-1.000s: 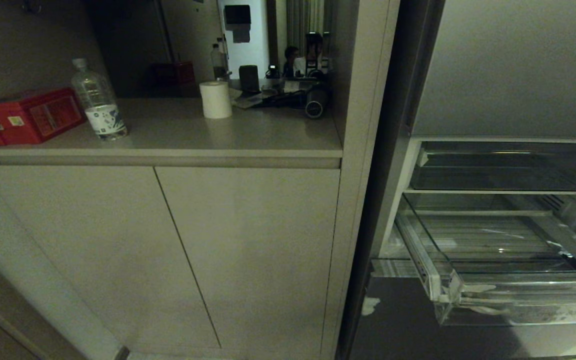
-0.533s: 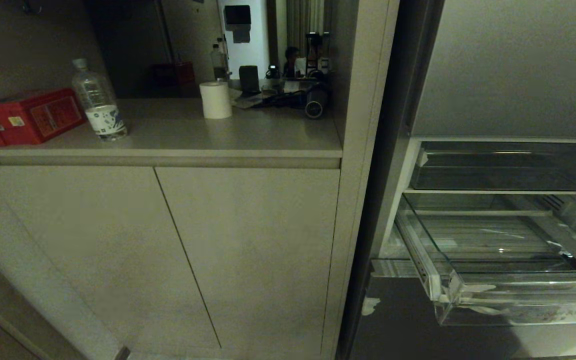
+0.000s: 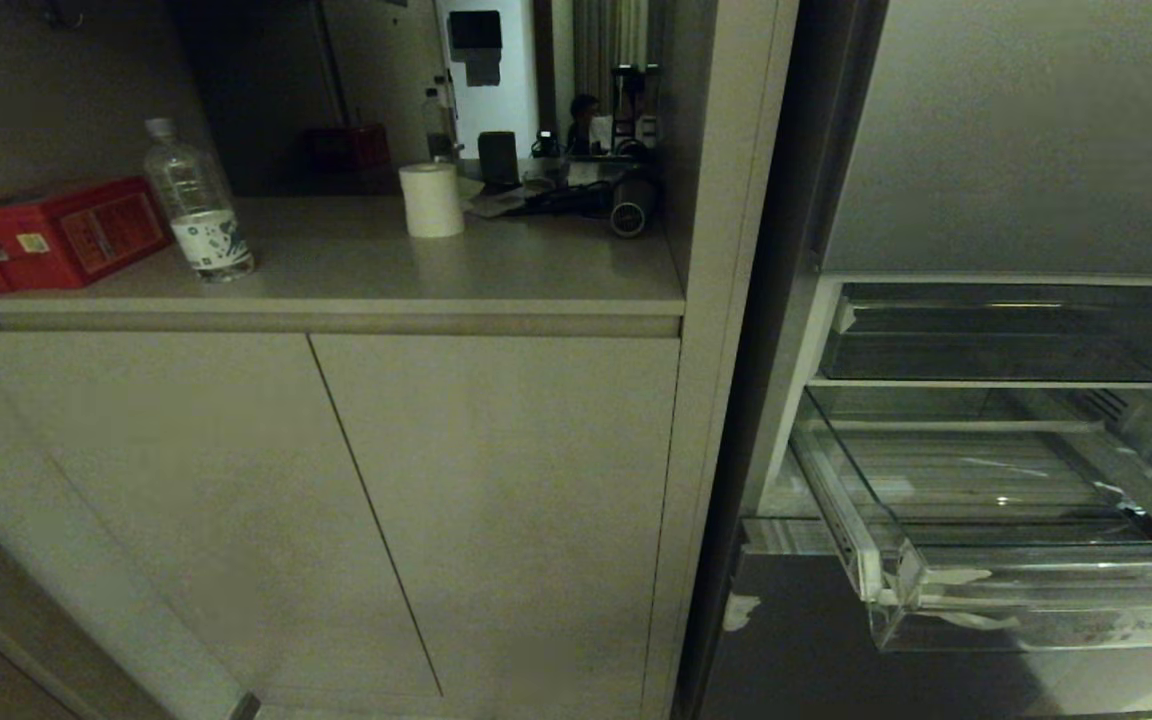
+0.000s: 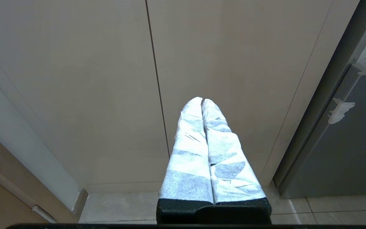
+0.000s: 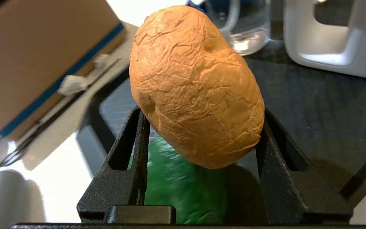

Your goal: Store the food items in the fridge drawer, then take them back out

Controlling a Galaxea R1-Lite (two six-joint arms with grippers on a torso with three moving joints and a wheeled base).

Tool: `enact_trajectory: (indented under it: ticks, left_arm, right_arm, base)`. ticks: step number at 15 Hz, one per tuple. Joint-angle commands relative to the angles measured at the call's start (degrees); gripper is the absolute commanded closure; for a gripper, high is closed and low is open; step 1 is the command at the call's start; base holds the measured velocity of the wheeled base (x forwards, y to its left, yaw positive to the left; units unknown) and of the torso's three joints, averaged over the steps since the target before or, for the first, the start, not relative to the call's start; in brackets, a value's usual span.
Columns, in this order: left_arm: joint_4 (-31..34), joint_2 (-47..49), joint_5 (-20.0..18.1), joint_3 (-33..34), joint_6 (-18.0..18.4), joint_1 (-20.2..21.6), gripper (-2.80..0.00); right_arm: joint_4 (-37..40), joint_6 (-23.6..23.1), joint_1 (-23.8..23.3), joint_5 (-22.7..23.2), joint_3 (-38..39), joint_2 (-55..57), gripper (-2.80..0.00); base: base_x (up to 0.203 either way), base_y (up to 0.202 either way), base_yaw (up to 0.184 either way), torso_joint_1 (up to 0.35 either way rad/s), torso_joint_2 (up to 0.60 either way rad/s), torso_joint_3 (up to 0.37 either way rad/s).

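Between the 2 black fingers (image 5: 138, 149) of the right gripper (image 5: 199, 140) sits the orange-brown food item (image 5: 195, 86), squeezed tight. It leans sideways, so I think it could slip out before reaching the fridge drawer (image 3: 896, 575).

There is one red box (image 3: 56, 232), one water bottle (image 3: 196, 205), one paper roll (image 3: 431, 199), two clear fridge drawers (image 3: 1016, 585), and one orange-brown bread roll.

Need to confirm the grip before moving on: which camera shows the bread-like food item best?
The right wrist view: the orange-brown food item fills it, clamped between the right gripper fingers. The head and left wrist views show nothing of it.
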Motion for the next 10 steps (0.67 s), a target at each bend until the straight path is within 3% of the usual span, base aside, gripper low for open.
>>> enact_trajectory:
  ticks: [1,2,3,10]
  left_arm:
    - [0.0,0.1,0.0,0.0,0.0,0.0,0.0]
    - [0.0,0.0,0.0,0.0,0.0,0.0,0.0]
    - [0.0,0.0,0.0,0.0,0.0,0.0,0.0]
    - [0.0,0.0,0.0,0.0,0.0,0.0,0.0]
  right_arm:
    - [-0.3,-0.1,-0.2,0.0,-0.6,1.9,0.0]
    - [-0.3,-0.1,-0.4,0.0,-0.8,2.1,0.0]
    - [-0.2,0.0,-0.6,0.0,-1.8,2.1,-2.8]
    - [2.1,0.6,-3.0,1.3,-3.9,0.8,-2.8]
  base:
    - [0.0,0.0,0.0,0.0,0.0,0.0]
    - [0.0,0.0,0.0,0.0,0.0,0.0]
    - [0.0,0.0,0.0,0.0,0.0,0.0]
    - [0.0,0.0,0.0,0.0,0.0,0.0]
